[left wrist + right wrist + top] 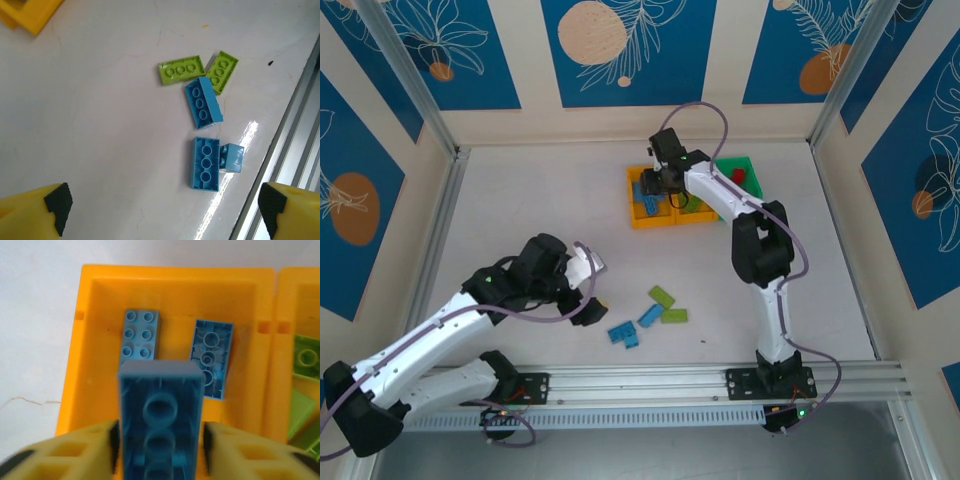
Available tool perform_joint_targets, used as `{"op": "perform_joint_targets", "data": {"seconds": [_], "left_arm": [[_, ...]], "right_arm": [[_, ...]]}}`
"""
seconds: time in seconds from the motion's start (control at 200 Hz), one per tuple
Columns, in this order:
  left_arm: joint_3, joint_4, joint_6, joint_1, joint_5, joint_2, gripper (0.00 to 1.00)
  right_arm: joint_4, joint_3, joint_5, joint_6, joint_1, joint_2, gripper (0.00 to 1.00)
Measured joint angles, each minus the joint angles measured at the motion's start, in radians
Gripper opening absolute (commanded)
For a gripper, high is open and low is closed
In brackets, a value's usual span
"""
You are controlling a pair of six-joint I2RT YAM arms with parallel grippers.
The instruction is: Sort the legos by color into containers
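Right gripper clamps blue brick above yellow bin, frame centre | left gripper spread wide over loose bricks, lower centre | green bin, upper right, holds red, probably bricks.

We read this as a robotics lab cell: white tabletop, silver aluminium-extrusion rail at 6 o'clock, blue leaf-print wall panels at 12 o'clock.

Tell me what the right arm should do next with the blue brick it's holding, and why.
Probably open the right claw and let the blue brick drop. The claw holds it over the orange-yellow bin, which has two blue bricks lying in it, so the color matches and the brick looks placed to fall inside the walls.
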Motion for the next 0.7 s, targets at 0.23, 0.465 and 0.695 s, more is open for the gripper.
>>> {"op": "perform_joint_targets", "data": {"seconds": [0.23, 0.465, 0.695], "left_arm": [[0.001, 0.007, -0.166, -0.037, -0.038, 0.063, 0.75], [0.026, 0.005, -0.299, -0.111, -0.050, 0.227, 0.63], [0.056, -0.026, -0.321, -0.143, -0.042, 0.411, 0.58]], "right_arm": [[-0.118, 0.051, -0.003, 0.015, 0.000, -0.056, 0.62], [-0.113, -0.255, -0.030, 0.053, 0.000, -0.491, 0.66], [-0.115, -0.498, -0.034, 0.090, 0.000, -0.769, 0.69]]}}
